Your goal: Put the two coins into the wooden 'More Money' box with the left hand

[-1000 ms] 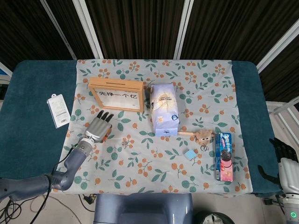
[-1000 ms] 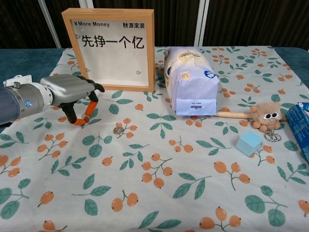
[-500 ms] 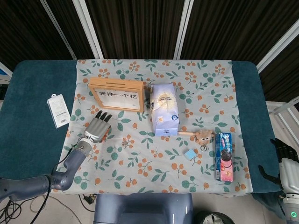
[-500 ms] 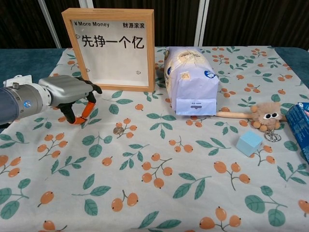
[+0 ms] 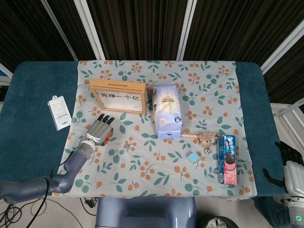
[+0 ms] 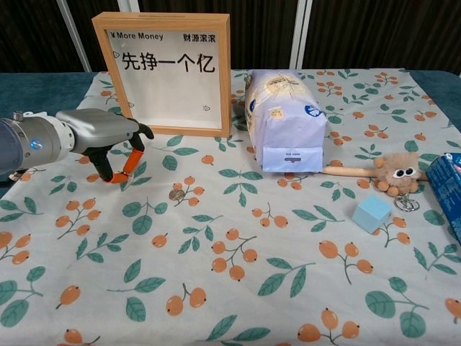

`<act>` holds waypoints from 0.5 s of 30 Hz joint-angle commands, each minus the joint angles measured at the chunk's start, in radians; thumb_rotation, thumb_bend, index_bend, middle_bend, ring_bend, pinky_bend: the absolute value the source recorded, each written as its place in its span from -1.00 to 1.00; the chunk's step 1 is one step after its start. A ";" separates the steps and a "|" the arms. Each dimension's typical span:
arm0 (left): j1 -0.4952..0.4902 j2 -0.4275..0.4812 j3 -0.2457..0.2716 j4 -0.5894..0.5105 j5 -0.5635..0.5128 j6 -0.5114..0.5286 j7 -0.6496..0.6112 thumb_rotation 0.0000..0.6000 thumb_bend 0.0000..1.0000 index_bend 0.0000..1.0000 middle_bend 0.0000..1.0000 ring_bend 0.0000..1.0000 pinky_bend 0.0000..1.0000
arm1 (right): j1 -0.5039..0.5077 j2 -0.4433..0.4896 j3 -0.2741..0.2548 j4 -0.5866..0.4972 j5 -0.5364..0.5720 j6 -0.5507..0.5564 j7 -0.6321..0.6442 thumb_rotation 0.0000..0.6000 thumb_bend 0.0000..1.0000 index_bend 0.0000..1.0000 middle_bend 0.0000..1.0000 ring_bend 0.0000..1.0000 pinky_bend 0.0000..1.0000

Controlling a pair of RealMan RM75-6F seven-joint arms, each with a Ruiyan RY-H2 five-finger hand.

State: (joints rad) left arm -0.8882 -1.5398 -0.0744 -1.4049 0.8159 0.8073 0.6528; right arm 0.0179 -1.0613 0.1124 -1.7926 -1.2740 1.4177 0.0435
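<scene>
Both views are bright and evenly lit from above, with only soft, short shadows and no glare. Focus is sharp throughout; the dark backdrop stays dim.

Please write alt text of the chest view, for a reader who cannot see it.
The left hand hovers, fingers curled down, over a floral cloth in front of the wooden box, a coin lying to its right. Further right are a pale bag, a blue cube and a furry toy.
</scene>
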 commanded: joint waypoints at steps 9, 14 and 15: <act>0.002 0.329 0.001 -0.442 -0.002 0.096 0.063 1.00 0.17 0.22 -0.86 -1.00 -1.00 | -0.001 0.000 0.001 -0.005 0.002 0.005 -0.007 1.00 -0.26 -0.75 -0.84 -0.87 -1.00; -0.021 0.471 -0.040 -0.572 -0.072 0.080 0.031 1.00 0.17 0.22 -0.84 -1.00 -1.00 | -0.002 -0.001 0.001 -0.006 0.001 0.008 -0.012 1.00 -0.26 -0.75 -0.84 -0.87 -1.00; -0.027 0.495 -0.048 -0.586 -0.090 0.074 0.023 1.00 0.17 0.22 -0.84 -1.00 -1.00 | -0.002 -0.001 0.000 -0.006 0.000 0.008 -0.012 1.00 -0.26 -0.75 -0.84 -0.87 -1.00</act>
State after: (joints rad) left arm -0.8993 -1.1016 -0.0986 -1.9417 0.7676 0.8888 0.6918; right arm 0.0157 -1.0622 0.1127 -1.7989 -1.2736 1.4253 0.0314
